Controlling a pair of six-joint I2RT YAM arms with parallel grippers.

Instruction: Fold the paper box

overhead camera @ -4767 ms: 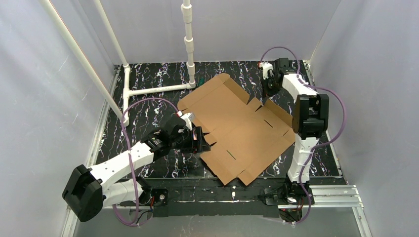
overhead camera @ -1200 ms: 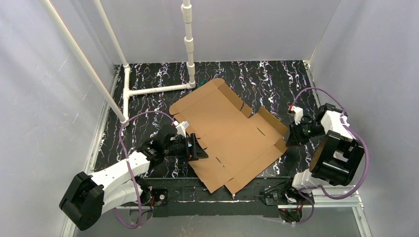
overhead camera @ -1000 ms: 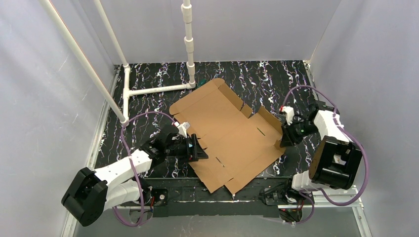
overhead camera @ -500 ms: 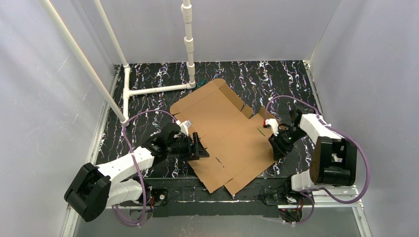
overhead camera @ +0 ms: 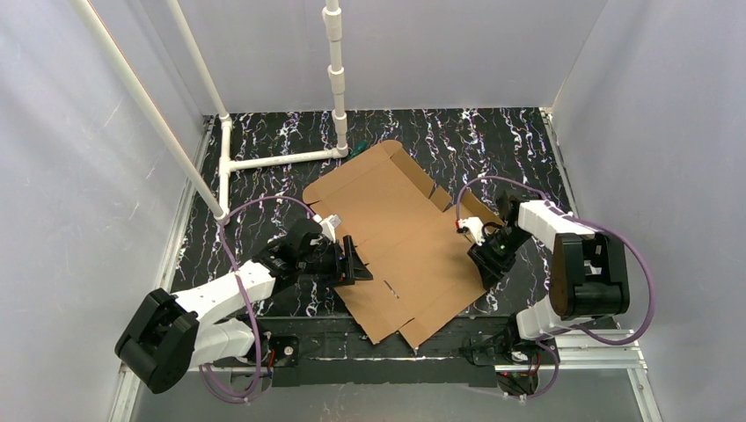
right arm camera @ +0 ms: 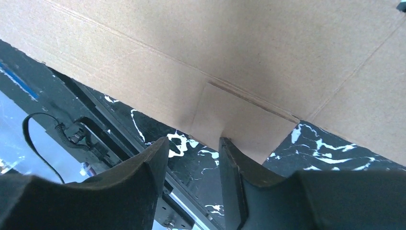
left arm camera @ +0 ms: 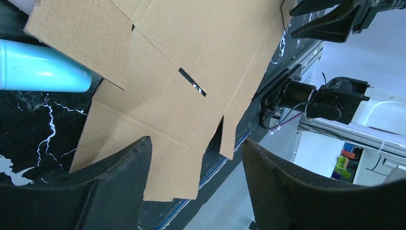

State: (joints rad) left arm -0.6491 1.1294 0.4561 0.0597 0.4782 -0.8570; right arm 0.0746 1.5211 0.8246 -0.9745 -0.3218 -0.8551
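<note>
The paper box is a flat brown cardboard sheet with flaps and slits, lying on the black marbled table. My left gripper is raised above its left edge, open. In the left wrist view the cardboard lies beyond the gripper, with nothing between the jaws. My right gripper is at the sheet's right edge, where the side flap stands raised. In the right wrist view the gripper is open with a bit of the sheet between the jaws. One fingertip touches a small cardboard tab.
A white pipe frame lies at the back left and an upright pipe stands behind the box. A teal cylinder lies by the sheet's edge. Grey walls close in three sides. A metal rail runs along the near edge.
My right arm has swung toward the near edge of the table, to the box's right edge, its jaws have opened wider, and the right side of the sheet has been pushed inward. The left arm has barely moved.
</note>
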